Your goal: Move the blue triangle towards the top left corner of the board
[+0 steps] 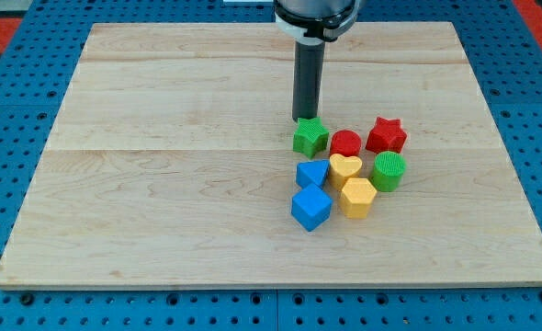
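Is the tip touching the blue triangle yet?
Apart. The camera view shows my tip at the green star's top edge, with that star lying between it and the blue triangle.

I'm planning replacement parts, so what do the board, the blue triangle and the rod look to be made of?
The pale wooden board looks like joined planks: visible grain and seam lines, matte finish. The small blue triangle block looks like moulded or printed plastic: saturated uniform colour, slight sheen, though I can't be sure. The straight dark rod appears to be smooth black plastic or coated metal; my tip sits just behind the green star block.
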